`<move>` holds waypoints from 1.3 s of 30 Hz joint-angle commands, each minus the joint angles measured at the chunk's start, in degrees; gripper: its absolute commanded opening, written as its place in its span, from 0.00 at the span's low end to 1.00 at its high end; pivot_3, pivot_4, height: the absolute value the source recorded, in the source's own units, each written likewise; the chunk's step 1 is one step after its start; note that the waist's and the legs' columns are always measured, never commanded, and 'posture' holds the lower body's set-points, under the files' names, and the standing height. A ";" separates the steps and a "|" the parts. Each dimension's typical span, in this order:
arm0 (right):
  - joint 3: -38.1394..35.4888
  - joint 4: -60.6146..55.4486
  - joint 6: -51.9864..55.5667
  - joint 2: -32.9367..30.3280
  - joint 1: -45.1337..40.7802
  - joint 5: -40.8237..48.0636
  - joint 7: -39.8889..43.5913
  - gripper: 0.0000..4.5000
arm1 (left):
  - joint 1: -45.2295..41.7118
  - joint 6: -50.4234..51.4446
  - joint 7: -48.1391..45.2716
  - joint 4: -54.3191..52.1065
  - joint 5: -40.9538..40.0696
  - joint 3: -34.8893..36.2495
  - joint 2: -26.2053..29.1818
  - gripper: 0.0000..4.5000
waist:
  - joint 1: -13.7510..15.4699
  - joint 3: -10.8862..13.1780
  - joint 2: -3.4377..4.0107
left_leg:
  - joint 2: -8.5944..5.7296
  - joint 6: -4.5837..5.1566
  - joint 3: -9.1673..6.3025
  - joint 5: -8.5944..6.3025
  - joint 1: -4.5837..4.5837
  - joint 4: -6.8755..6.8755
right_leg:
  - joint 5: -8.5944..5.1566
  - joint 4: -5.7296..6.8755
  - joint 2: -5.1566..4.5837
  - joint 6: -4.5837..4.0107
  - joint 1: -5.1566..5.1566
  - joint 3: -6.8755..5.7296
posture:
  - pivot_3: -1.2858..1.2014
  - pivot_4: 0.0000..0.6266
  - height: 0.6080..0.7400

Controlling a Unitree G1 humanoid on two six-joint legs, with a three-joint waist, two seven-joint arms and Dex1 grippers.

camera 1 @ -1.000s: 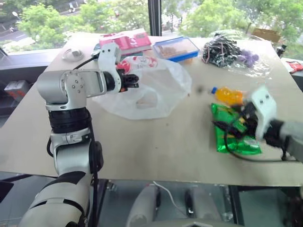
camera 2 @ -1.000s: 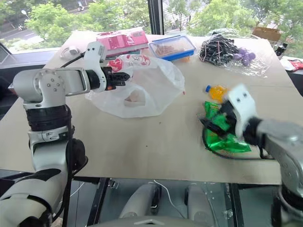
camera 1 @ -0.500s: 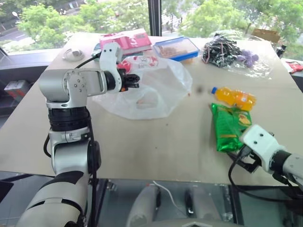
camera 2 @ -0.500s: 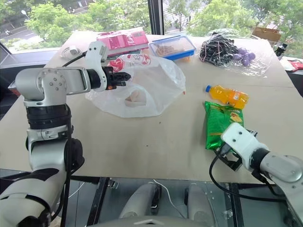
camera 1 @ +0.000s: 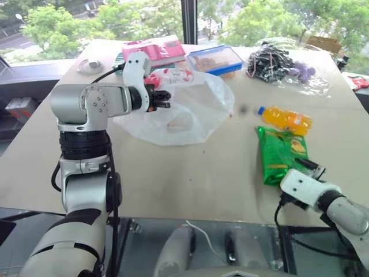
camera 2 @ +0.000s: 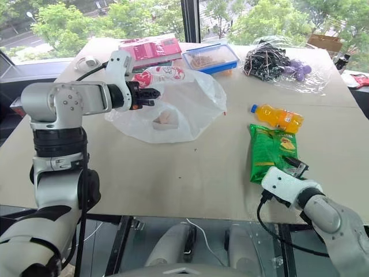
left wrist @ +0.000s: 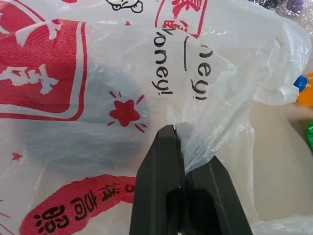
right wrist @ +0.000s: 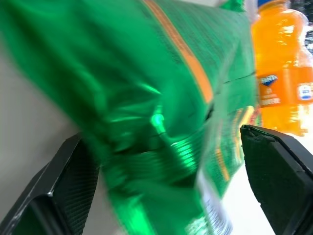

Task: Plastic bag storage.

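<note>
The plastic bag (camera 1: 190, 112), translucent white with red print, lies spread on the table's far left half. My left gripper (camera 1: 164, 98) is shut on the bag, and the film is pinched between its black fingers (left wrist: 166, 161) in the left wrist view. A green snack packet (camera 1: 281, 154) lies at the right, with an orange drink bottle (camera 1: 285, 119) just behind it. Low at the packet's near end, my right gripper (camera 1: 313, 168) is open. Its two fingers (right wrist: 274, 161) stand wide apart on either side of the packet (right wrist: 161, 98).
Along the far edge sit a pink box (camera 1: 153, 49), a blue-lidded container (camera 1: 214, 59) and a clear bag of dark cords and purple things (camera 1: 279, 62). A small white object (camera 1: 88, 66) lies at the far left corner. Bare tabletop (camera 1: 190, 173) runs along the near edge.
My right arm has dropped from above the snack packet to the table's near edge and rolled, with its fingers now at the packet's near end. The left gripper has kept its hold.
</note>
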 commanded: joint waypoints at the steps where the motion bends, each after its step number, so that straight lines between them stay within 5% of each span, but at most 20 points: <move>1: -0.07 -0.12 -1.59 1.66 -1.11 -3.01 -0.48 0.77 | -1.93 -1.49 -0.62 -0.60 0.04 0.31 0.85 0.00 | 0.03 0.00 0.00 | -0.01 0.00 0.01 0.00 0.00 0.00 | 0.00 0.00 0.01 0.00 0.00 0.01 | 0.52 0.24 0.94; 6: -2.58 -3.60 -6.02 1.01 -0.75 -2.14 4.49 0.31 | -1.85 -1.49 -0.71 -0.72 0.11 0.36 1.10 0.00 | 0.01 0.00 0.00 | -0.02 0.00 0.00 0.00 0.00 0.00 | 0.00 0.00 0.05 0.00 0.00 0.00 | 0.52 0.24 0.94; 13: -8.45 -10.50 -10.05 1.39 -10.82 8.34 15.29 0.31 | -1.61 -1.43 -1.93 -0.36 -0.22 0.27 1.75 0.00 | -0.51 0.01 0.00 | -0.01 0.01 0.00 0.00 0.03 0.04 | 0.00 0.02 0.08 0.01 0.04 -0.01 | 0.52 0.24 0.94; 20: 2.95 1.35 -17.71 5.91 -32.84 7.90 19.81 0.31 | -0.16 -0.16 -5.88 -3.31 -2.13 -1.63 4.20 0.00 | -0.63 0.02 -0.03 | 0.00 0.01 -0.06 -0.01 0.05 0.05 | 0.01 0.01 0.08 -0.01 0.09 -0.07 | 0.52 0.24 0.94; 27: 4.69 12.34 -21.14 13.15 -42.94 7.27 18.32 0.31 | 1.03 2.27 -5.29 -5.74 -2.82 1.05 5.66 0.00 | -0.43 0.04 -0.04 | -0.08 0.02 -0.10 0.00 -0.02 0.06 | 0.01 0.04 0.01 -0.02 0.02 -0.06 | 0.52 0.24 0.94; 39: 14.22 43.00 -45.99 28.89 -59.31 -4.19 7.42 0.31 | -0.83 7.42 -5.87 -6.56 -6.25 5.03 5.04 0.00 | -0.82 0.05 -0.02 | -0.04 -0.01 -0.01 0.01 0.02 0.03 | 0.01 0.21 0.10 -0.04 -0.12 0.05 | 0.52 0.24 0.94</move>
